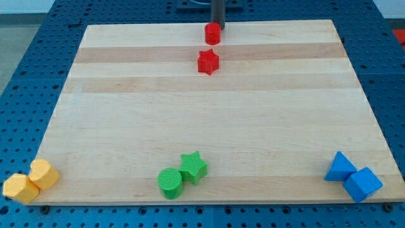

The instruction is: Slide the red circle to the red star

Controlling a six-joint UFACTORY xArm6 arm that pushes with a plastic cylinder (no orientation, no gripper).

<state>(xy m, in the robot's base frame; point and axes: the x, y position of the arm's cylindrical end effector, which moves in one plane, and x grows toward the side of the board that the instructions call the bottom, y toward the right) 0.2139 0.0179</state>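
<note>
Pushing the red circle (212, 33) toward the red star (207, 62), we have our tip (219, 25) touching the circle's far side; no gripper here. The circle sits just above the star, needing a short downward shove.

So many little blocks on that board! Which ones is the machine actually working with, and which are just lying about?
In the job:
red circle
red star
my tip, just behind the circle at the view's top

Lying about:
green circle
green star
two yellow blocks
two blue blocks
</note>
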